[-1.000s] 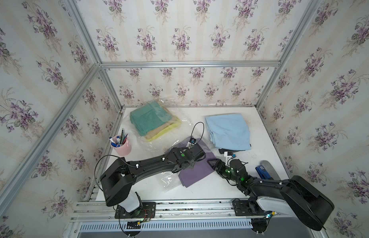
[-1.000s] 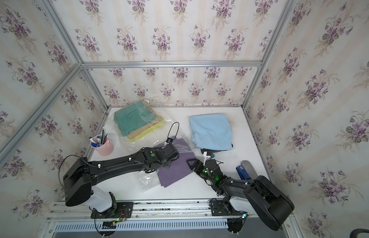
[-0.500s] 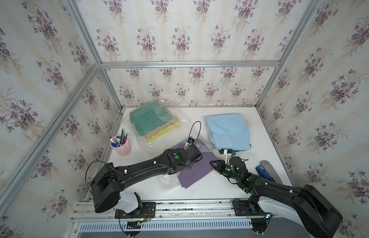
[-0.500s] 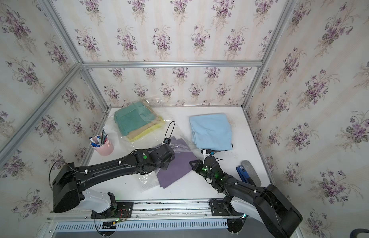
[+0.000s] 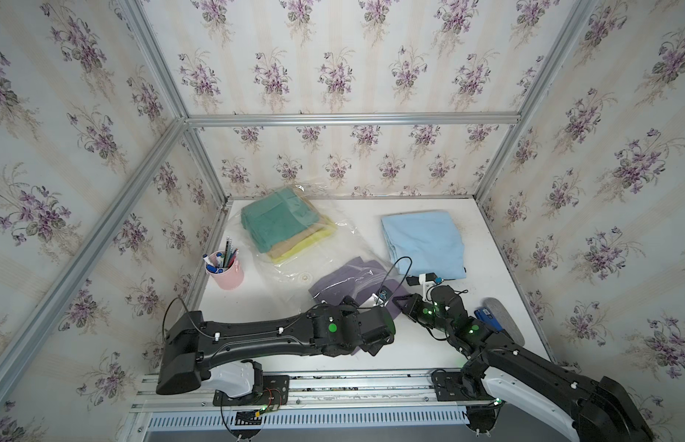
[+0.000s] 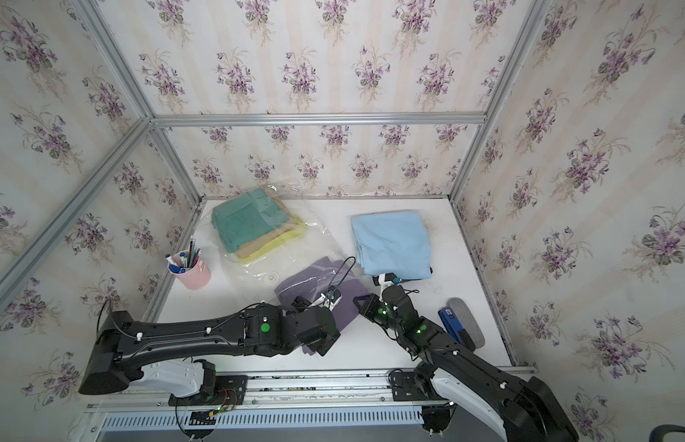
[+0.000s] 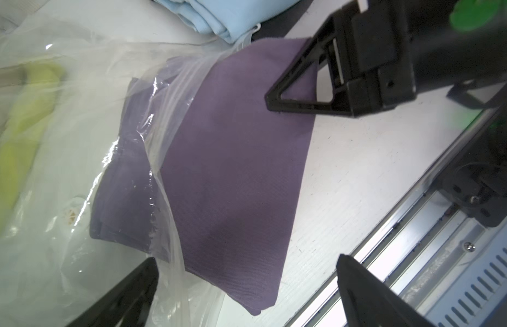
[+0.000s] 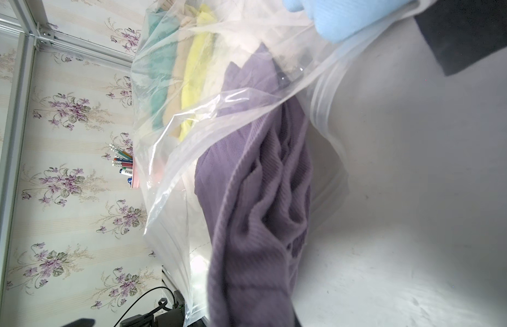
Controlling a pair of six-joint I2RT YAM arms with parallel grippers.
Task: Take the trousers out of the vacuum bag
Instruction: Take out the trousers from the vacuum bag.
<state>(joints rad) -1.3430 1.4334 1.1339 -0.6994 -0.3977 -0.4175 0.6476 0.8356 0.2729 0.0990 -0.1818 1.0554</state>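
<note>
A pink cup of pens stands near the vacuum bag point(image 8: 173, 158).

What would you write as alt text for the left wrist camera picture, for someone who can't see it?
The purple trousers lie half out of the clear vacuum bag on a white table, the right gripper shut on one corner. The left gripper stands open near them; light blue trousers lie outside the bag.
</note>
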